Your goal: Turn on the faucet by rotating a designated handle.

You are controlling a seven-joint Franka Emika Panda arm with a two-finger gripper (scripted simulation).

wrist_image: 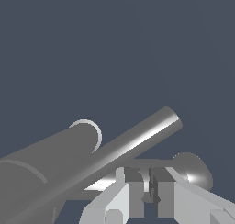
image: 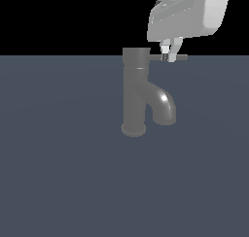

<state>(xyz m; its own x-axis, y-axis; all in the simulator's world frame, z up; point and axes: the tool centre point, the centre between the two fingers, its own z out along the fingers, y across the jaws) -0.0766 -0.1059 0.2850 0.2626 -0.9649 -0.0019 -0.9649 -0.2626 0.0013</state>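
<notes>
A: On the desk [image: 58, 182], exterior view: faucet [image: 133, 93] upright, spout curving down toward the exterior view's right. Handle [image: 181, 58] pokes out sideways from the top cap, same side.
B: Claw?
A: Claw [image: 168, 55] comes from above, fingers beside the handle mid-length. Not closed on it or around it.
B: Wrist view?
A: Handle [wrist_image: 137, 142] crosses above the fingers [wrist_image: 124, 198]; narrow gap between pads. No readable markings anywhere.

A flat, dull slate-blue floor [image: 58, 182] fills the lower scene; above its straight horizon, plain black backdrop [image: 58, 17].
</notes>
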